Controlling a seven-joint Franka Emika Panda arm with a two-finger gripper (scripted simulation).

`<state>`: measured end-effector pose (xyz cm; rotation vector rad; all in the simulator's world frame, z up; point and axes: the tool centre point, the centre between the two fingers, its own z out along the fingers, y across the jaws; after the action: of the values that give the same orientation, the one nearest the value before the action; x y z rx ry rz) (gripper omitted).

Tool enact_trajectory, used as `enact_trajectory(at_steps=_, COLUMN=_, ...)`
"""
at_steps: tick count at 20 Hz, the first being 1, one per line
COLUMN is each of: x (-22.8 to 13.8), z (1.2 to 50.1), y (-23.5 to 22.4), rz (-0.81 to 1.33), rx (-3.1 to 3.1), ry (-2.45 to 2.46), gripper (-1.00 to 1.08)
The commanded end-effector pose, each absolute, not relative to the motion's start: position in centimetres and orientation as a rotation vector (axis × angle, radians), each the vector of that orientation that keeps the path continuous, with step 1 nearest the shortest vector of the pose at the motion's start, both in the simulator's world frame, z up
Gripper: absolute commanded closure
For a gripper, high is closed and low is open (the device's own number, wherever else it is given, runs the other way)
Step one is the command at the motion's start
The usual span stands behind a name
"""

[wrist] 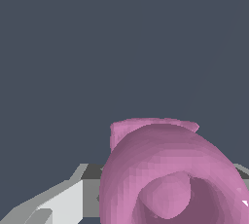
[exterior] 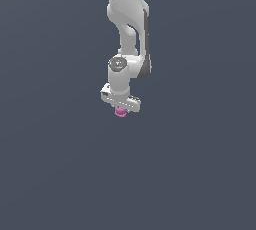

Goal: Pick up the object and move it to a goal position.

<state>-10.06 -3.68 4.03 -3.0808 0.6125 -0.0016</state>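
One small pink hollow-topped object (exterior: 120, 112).

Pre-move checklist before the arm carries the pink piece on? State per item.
1. Pink cup-like piece at the gripper: ok, it sits right under the gripper.
2. Gripper shut on it: cannot tell, fingers only partly visible in the wrist view.
3. Piece off the surface: cannot tell, flat background gives no cue.
4. Orientation: ok, hollow top faces the wrist camera.
5. Goal position: cannot tell, no marker visible.

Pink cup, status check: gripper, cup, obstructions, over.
Gripper directly over pink cup, jaw state unclear. Cup fills lower middle and right of wrist view, hollow showing. No obstructions visible.
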Motion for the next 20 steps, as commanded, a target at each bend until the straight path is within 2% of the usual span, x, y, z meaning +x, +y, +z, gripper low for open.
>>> enact_trajectory(at_steps=1, x=-10.1, z=3.9, y=-3.7, rz=0.0, rx=-3.081, ry=0.614, gripper=1.08)
enact_trajectory(at_steps=11, x=-9.8, z=5.7, y=-3.1, rz=-0.002, rx=-3.081, ry=0.613, gripper=1.08)
enact_trajectory(at_steps=20, x=-9.1, z=11.7, y=-1.1, rz=-0.002, rx=-3.081, ry=0.614, gripper=1.08)
